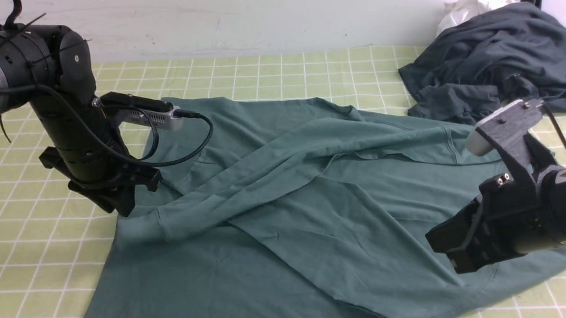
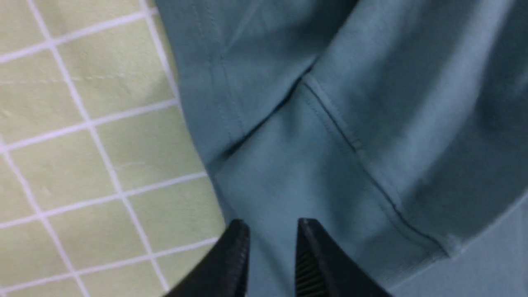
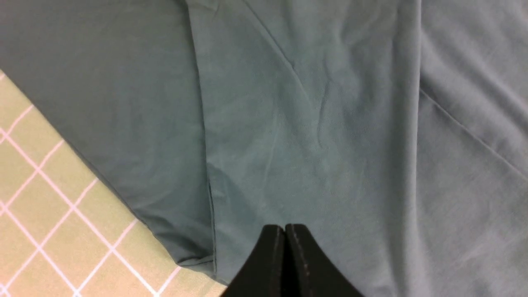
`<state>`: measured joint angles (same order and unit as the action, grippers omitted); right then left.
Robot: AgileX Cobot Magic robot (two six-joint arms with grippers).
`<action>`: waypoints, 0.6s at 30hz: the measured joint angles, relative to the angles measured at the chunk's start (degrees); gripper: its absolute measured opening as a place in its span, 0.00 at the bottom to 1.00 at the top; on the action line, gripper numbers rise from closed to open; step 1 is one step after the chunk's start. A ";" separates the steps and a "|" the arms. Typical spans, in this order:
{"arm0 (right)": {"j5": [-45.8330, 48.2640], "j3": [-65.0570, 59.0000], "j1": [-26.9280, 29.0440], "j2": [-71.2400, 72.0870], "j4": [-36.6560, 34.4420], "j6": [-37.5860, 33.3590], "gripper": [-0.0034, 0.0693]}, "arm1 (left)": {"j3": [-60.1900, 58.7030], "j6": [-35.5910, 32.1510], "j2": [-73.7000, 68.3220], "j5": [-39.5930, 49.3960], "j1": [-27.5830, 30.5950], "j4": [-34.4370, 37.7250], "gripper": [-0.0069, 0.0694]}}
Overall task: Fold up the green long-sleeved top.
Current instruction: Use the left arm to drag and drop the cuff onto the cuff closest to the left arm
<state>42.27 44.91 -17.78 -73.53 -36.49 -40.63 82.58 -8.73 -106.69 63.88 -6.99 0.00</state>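
The green long-sleeved top (image 1: 285, 193) lies spread across the checked cover, with one sleeve (image 1: 226, 191) folded diagonally over its body toward the left. My left gripper (image 1: 120, 199) hovers at the top's left edge by that sleeve's end. In the left wrist view its jaws (image 2: 272, 225) stand apart over a seamed patch of green cloth (image 2: 313, 165), with nothing pinched between them. My right gripper (image 1: 445, 254) is low over the top's right side. In the right wrist view it (image 3: 284, 227) is shut and empty above smooth green fabric (image 3: 309, 123), near a hemmed corner (image 3: 198, 258).
A crumpled charcoal-grey garment (image 1: 495, 55) is heaped at the back right, with a small white cloth (image 1: 469, 6) behind it against the wall. The yellow-green checked cover (image 1: 25, 240) shows bare to the left of the top and along the back.
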 joint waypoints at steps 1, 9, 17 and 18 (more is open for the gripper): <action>0.22 0.00 0.00 0.00 -0.11 0.00 0.03 | -0.07 0.00 0.53 0.13 0.00 -0.48 0.43; 1.70 0.00 0.00 0.10 -0.75 0.00 0.03 | -1.42 1.77 3.87 4.47 0.00 3.08 0.60; 0.65 0.00 0.70 0.10 1.26 1.59 0.03 | -13.05 4.95 3.49 -4.04 0.00 6.30 0.60; -0.33 0.00 1.44 0.10 1.60 2.89 0.03 | -14.32 5.10 3.35 -5.57 0.00 7.02 0.60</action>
<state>41.94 44.91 -16.34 -73.43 -34.89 -37.74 68.26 -3.63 -103.34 58.32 -6.99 7.02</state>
